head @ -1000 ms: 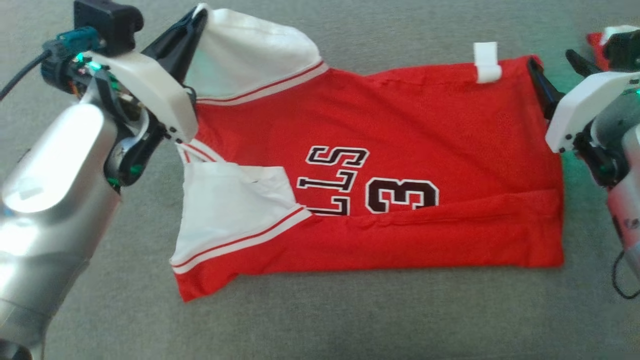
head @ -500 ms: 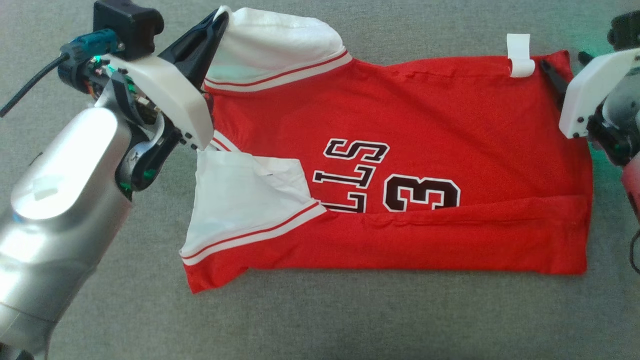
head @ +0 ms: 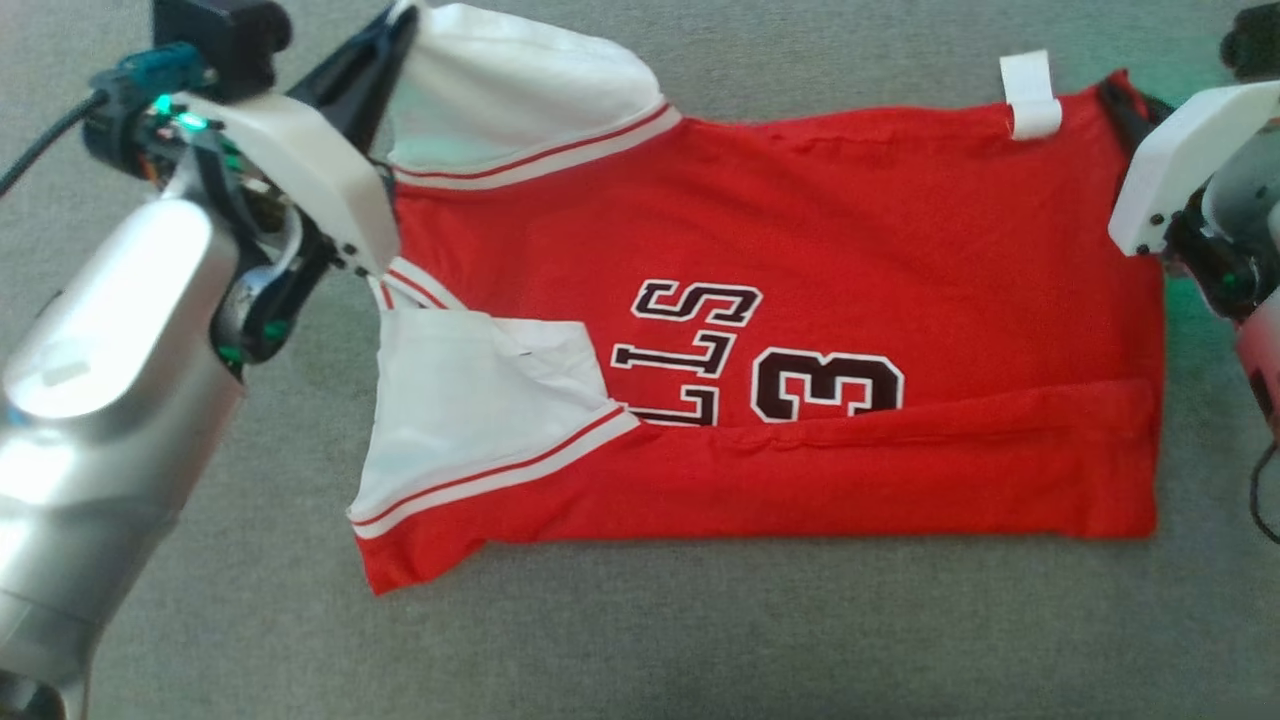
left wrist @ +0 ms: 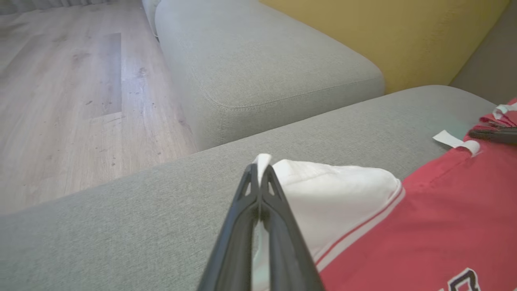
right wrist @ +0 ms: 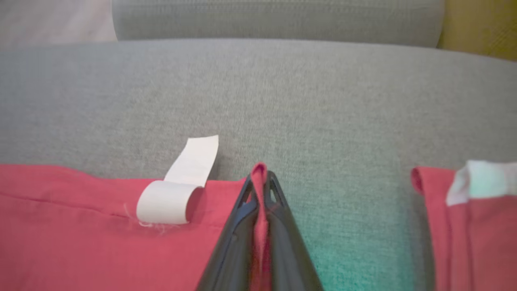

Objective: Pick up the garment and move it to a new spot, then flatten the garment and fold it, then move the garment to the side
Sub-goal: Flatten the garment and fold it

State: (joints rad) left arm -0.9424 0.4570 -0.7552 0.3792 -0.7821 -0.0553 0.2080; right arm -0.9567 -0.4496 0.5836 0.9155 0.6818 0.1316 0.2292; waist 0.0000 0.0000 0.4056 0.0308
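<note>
The garment [head: 820,230] is a red jersey with white sleeves and black lettering, lying sideways on grey upholstery with its near long edge folded over. My left gripper [head: 400,15] is shut on the far white sleeve [left wrist: 335,190], pinching its tip in the left wrist view [left wrist: 260,171]. My right gripper [head: 1115,90] is shut on the jersey's far hem corner; red cloth stands up between the closed fingers [right wrist: 262,182]. A curled white label [right wrist: 177,190] sits on the hem just left of that grip.
The grey cushion [head: 700,630] carries the jersey. A second red and white cloth [right wrist: 468,210] lies to the right of my right gripper. A grey armrest [left wrist: 262,68], a yellow backrest [left wrist: 404,32] and a wooden floor [left wrist: 72,93] lie beyond.
My right gripper has closed on the hem corner; a second ago its fingers stood open beside it. The left gripper kept its hold on the sleeve. The head view shifted.
</note>
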